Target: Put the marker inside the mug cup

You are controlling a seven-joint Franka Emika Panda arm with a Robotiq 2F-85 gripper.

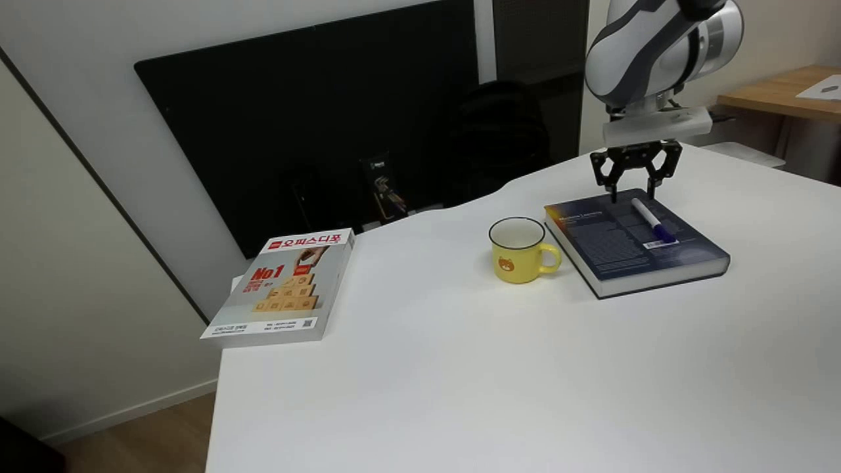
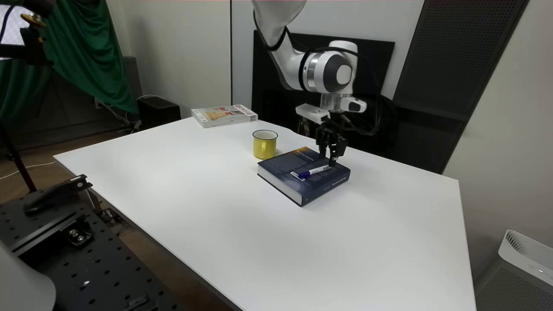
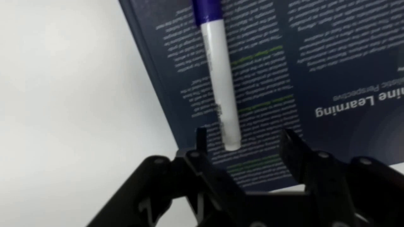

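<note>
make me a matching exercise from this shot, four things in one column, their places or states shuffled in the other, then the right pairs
Things
1. marker
2. yellow mug
3. gripper
4. thick No1 book

Places and states
A. open, over the dark blue Machine Learning book
B. by an edge of the white table, apart from the other three
C. lying capped on the cover of the dark blue book
D. standing upright beside the dark blue book

Pairs: 1-C, 2-D, 3-A, 4-B
</note>
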